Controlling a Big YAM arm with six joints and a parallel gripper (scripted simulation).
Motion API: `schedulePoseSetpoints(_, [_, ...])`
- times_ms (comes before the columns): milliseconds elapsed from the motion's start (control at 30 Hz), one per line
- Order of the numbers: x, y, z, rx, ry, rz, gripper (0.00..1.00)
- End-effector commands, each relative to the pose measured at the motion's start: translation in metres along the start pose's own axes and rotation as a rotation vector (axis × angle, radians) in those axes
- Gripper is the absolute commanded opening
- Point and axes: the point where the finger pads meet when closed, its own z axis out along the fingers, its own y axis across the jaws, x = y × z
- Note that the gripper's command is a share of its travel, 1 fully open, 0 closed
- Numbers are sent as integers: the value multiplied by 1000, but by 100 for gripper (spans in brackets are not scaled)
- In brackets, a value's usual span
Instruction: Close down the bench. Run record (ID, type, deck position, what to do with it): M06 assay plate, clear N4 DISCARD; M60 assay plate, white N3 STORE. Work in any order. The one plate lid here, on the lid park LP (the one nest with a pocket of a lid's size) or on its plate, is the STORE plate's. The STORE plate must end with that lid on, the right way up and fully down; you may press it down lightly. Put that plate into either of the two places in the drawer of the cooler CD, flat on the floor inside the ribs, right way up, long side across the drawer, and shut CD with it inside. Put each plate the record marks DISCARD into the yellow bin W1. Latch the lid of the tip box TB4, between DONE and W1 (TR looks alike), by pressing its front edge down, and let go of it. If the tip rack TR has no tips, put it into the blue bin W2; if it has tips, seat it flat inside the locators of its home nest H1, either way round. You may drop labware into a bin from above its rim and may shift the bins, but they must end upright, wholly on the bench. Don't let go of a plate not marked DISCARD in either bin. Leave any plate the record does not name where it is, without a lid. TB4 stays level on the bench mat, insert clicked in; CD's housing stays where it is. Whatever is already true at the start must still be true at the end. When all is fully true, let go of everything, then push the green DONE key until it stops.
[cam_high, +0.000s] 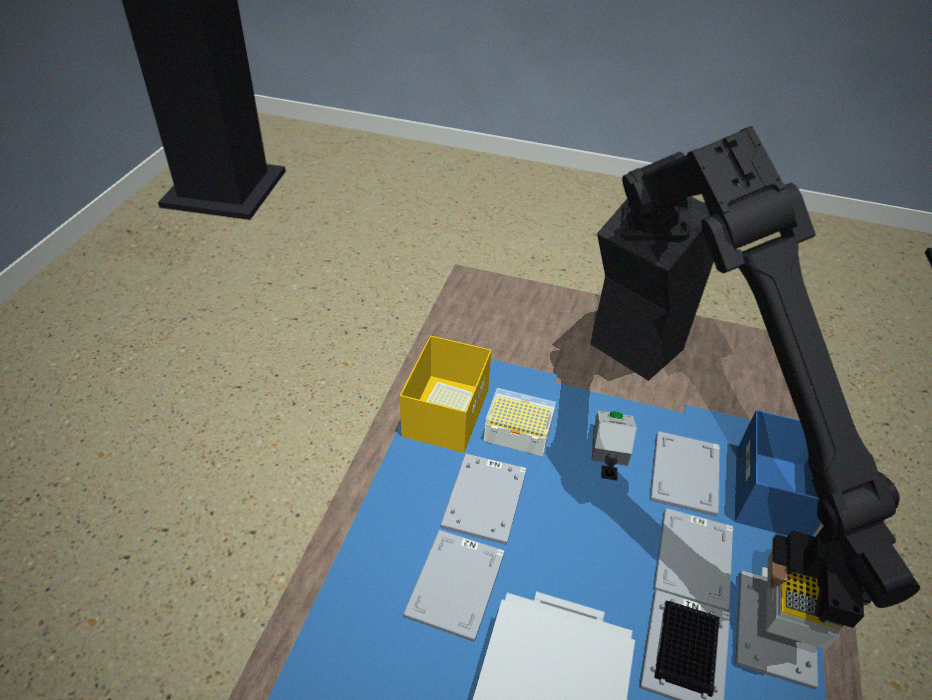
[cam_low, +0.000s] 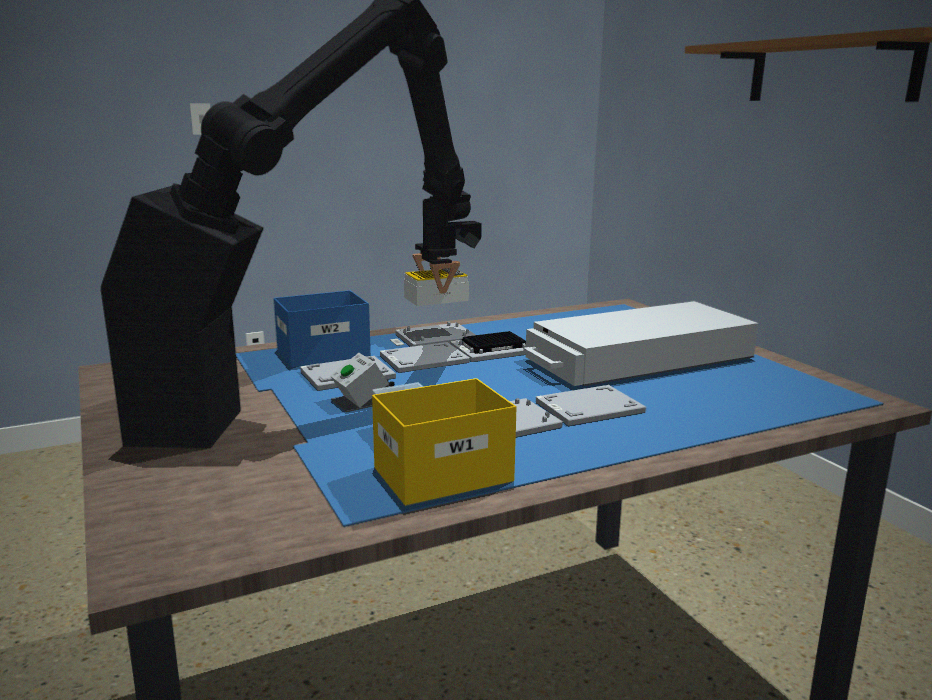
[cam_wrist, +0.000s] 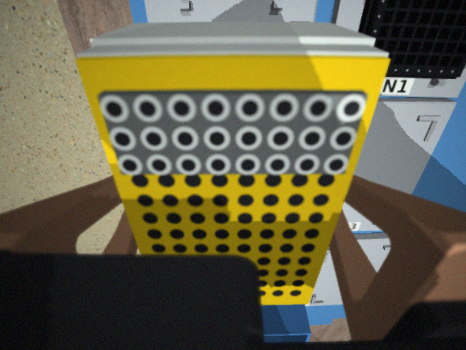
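Note:
My gripper (cam_low: 436, 275) is shut on the tip rack TR (cam_low: 435, 287), a grey box with a yellow top, and holds it well above the bench. In the wrist view the rack (cam_wrist: 232, 150) sits between my brown fingers, and three rows of its holes hold white-ringed tips. In the overhead view the rack (cam_high: 802, 599) hangs over a grey nest (cam_high: 775, 635) at the bench's right edge. The tip box TB4 (cam_high: 518, 421) stands between the yellow bin W1 (cam_high: 444, 395) and the green DONE key (cam_high: 616, 415). A pale plate lies inside W1. The cooler CD (cam_low: 644, 339) looks shut.
The blue bin W2 (cam_high: 779, 474) stands just behind the held rack. A black plate (cam_high: 685, 648) lies on nest N1. Nests N4 (cam_high: 484, 497), N2 (cam_high: 454, 583) and the one beside W2 (cam_high: 685, 470) are bare.

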Motion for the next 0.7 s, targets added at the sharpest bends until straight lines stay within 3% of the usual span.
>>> schedulePoseSetpoints(0, [-26, 6, -1, -23, -40, 13, 0])
schedulePoseSetpoints(667, [-25, 8, 23, -24, -40, 8, 0])
